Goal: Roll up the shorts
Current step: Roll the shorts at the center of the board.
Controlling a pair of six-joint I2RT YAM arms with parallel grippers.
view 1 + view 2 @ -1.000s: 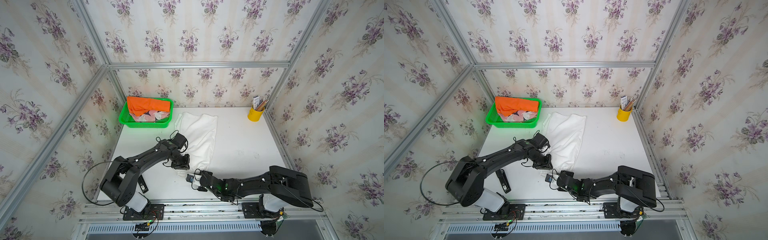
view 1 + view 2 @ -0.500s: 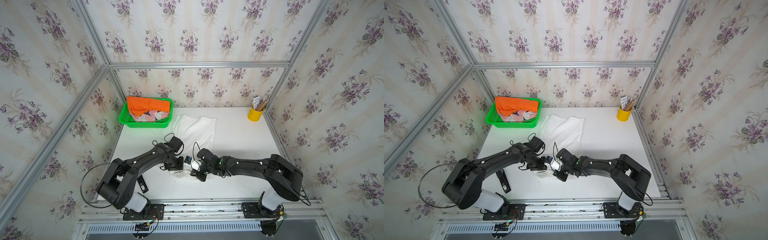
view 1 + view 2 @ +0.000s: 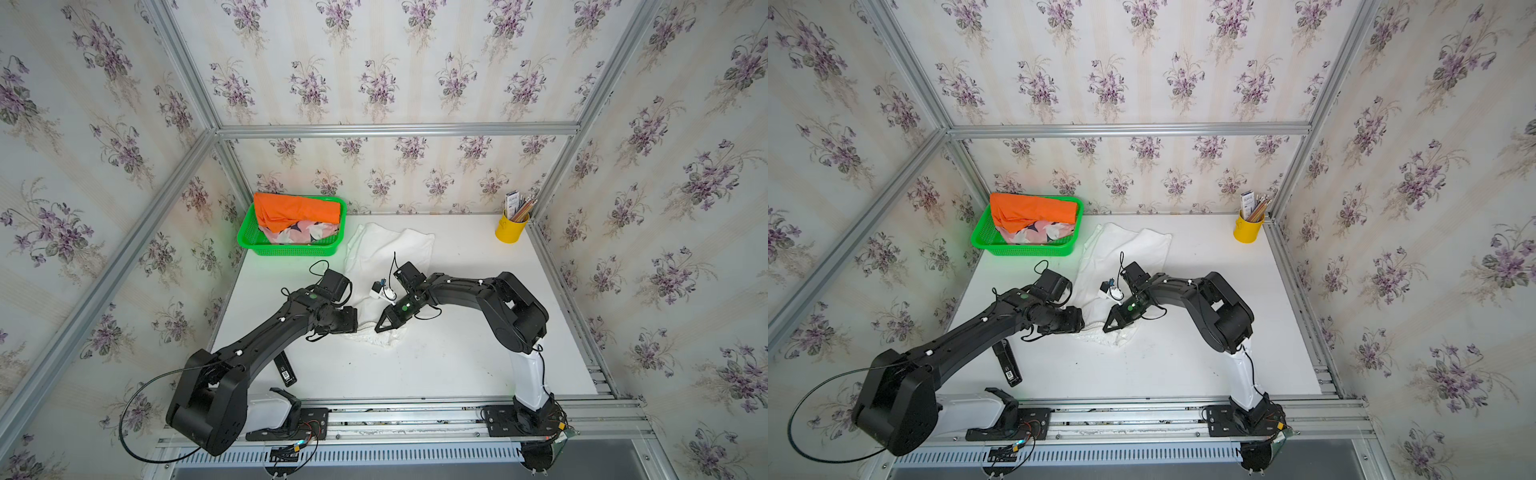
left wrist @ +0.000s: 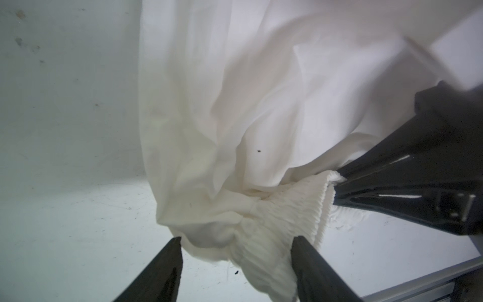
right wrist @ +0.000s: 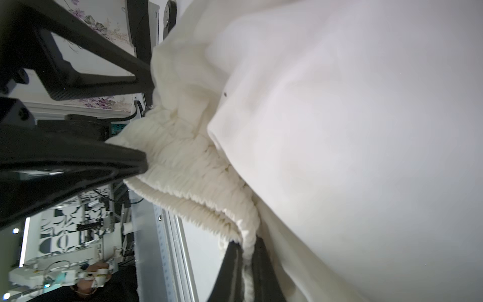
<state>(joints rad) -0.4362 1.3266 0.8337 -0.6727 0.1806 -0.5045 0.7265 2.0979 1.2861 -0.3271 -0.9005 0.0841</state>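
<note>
My right gripper is clamped on the gathered waistband of the white shorts, which lie spread on the table beside the green basket. My left gripper stands spread, the waistband between its fingers, perhaps brushing one. The orange shorts and pink shorts sit in the basket.

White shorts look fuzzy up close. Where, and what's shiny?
Left wrist view: the white shorts blur at their far part, the ribbed waistband is sharp; light glints off the right gripper. Right wrist view: they wash out to bright white.
</note>
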